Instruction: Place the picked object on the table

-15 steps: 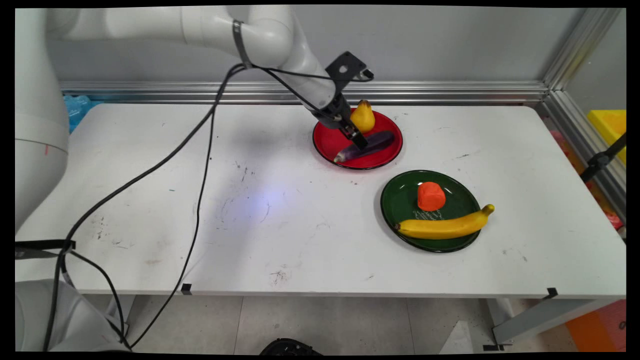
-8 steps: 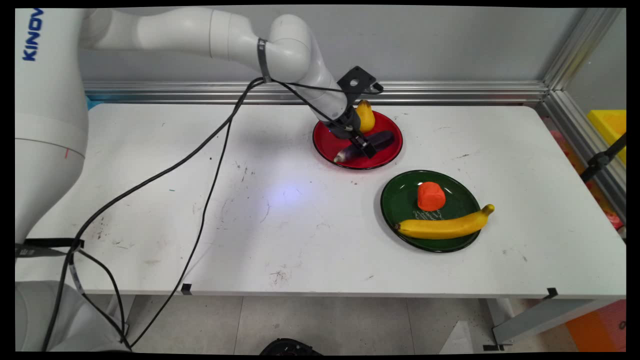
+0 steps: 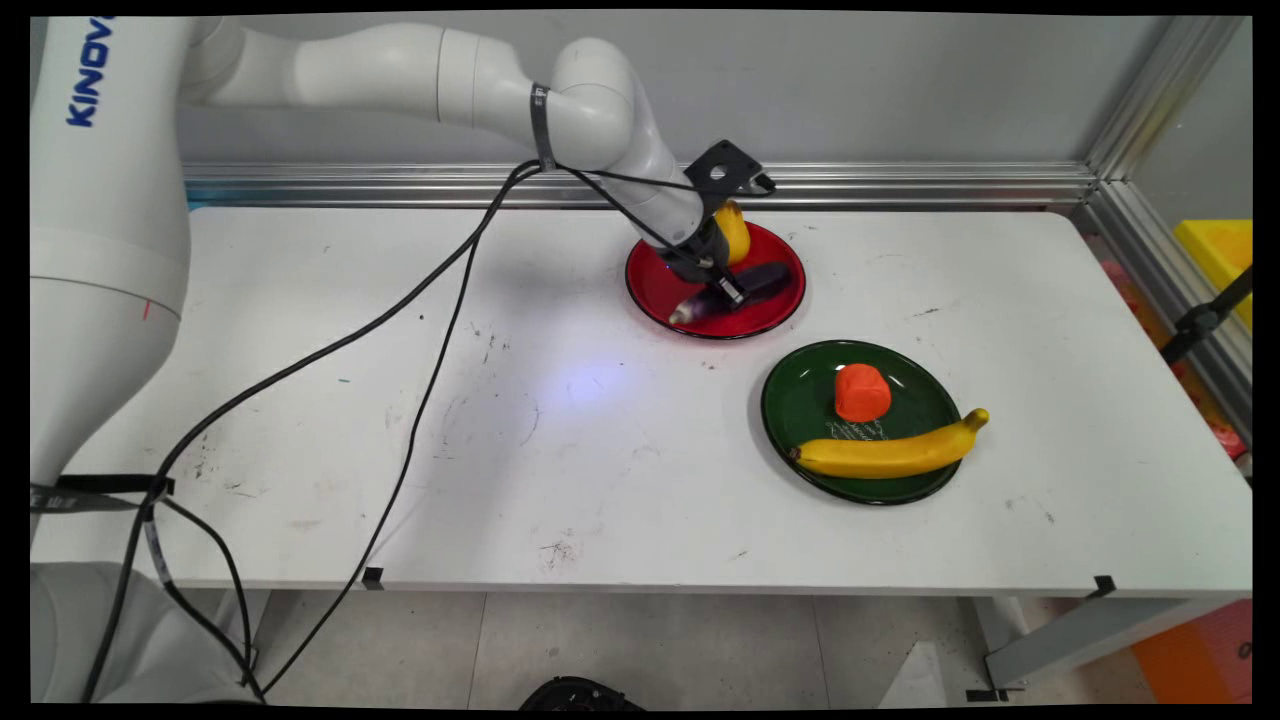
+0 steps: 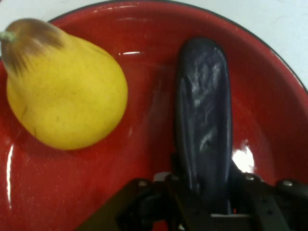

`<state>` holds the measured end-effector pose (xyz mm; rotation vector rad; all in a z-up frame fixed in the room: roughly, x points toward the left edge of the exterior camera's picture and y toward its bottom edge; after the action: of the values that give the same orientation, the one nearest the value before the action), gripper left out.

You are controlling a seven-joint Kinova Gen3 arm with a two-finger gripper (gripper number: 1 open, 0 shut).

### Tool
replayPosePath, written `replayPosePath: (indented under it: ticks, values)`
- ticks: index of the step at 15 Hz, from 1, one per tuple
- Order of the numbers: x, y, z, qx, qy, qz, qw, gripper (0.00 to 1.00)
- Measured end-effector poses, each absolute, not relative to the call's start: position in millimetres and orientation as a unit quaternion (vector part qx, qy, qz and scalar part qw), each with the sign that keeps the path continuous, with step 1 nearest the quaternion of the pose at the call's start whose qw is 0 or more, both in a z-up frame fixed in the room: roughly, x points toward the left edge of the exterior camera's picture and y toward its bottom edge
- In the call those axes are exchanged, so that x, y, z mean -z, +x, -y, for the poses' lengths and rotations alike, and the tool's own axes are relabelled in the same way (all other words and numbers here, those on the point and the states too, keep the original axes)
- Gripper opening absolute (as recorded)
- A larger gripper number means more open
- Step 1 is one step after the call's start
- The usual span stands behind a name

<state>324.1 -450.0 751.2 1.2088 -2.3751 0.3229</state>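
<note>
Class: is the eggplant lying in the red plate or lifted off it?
Lying in the red plate: the eggplant rests flat beside the pear.

My desk [image 3: 620,480] is white, scuffed with dark marks. Grey wall [image 3: 880,90] behind it, aluminium rail [image 3: 900,185] along the wall's base and running down the right side. Pale tiled floor [image 3: 650,650] under the near edge. Yellow bin [image 3: 1218,255] past the right rail, something orange [image 3: 1195,655] low at right.
</note>
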Motion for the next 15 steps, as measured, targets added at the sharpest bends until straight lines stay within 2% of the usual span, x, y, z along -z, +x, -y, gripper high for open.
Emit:
replayPosePath:
  ticks: [4, 9, 15]
  values:
    - [-768, 328, 443, -0.119, 0.426, 0.868, 0.225, 0.0]
    - [-809, 335, 425, -0.124, 0.401, 0.88, 0.223, 0.0]
    - [-852, 348, 380, -0.099, 0.304, 0.924, 0.208, 0.0]
